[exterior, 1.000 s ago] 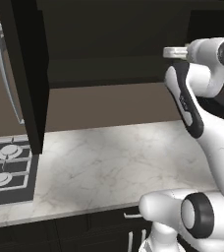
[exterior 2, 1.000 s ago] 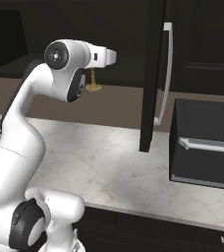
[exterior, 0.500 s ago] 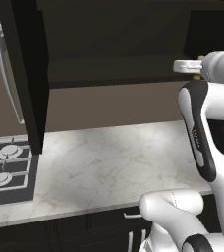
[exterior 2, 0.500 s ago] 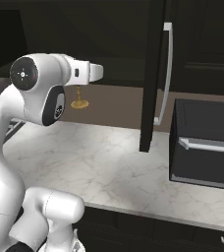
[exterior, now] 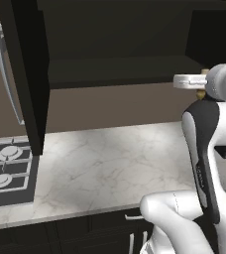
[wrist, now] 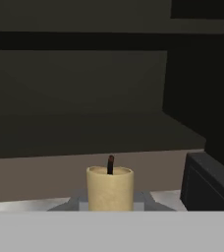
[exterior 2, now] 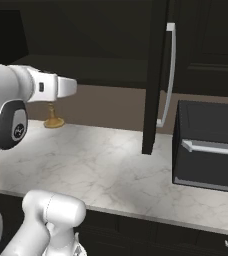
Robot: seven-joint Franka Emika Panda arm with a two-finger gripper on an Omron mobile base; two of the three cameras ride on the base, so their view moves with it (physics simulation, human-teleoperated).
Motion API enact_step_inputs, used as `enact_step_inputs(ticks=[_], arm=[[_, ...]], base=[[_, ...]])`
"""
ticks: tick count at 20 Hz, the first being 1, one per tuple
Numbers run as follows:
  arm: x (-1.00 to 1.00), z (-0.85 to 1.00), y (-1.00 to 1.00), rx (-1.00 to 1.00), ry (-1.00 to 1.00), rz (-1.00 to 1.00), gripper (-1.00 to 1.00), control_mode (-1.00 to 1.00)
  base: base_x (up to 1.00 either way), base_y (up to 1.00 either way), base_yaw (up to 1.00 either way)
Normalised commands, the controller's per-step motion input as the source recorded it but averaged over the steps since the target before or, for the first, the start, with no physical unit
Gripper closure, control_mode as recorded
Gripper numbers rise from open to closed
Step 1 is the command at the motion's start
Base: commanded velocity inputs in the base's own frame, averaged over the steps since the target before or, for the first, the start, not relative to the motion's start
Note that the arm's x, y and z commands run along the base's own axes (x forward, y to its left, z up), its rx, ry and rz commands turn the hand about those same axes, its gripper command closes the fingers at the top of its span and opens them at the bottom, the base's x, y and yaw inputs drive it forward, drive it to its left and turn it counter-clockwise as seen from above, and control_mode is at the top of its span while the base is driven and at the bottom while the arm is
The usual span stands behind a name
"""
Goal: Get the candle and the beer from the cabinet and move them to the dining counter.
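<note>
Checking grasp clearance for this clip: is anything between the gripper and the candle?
Nothing visible does. The gripper is shut on the candle, holding it upright over the marble counter, clear of the cabinet's open door.

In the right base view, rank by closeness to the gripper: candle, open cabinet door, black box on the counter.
1. candle, held in the gripper, hanging below it.
2. open cabinet door, to the right, mid-frame.
3. black box, far right on the counter.
</note>
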Motion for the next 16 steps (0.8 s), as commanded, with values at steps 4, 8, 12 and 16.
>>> enact_step_inputs(ticks=[4,8,12,16], arm=[[-0.37,-0.05,0.50,0.00,0.00,0.00,1.00,-1.00],[-0.15,-0.11,0.31,0.00,0.00,0.00,1.00,-1.00],[-0.05,-0.09,0.01,0.01,0.00,0.00,1.00,-1.00],[0.00,-0.10,-0.03,0.03,0.00,0.07,1.00,-1.00]], base=[[0.00,0.00,0.00],[0.00,0.00,0.00],[0.00,0.00,0.00],[0.00,0.00,0.00]])
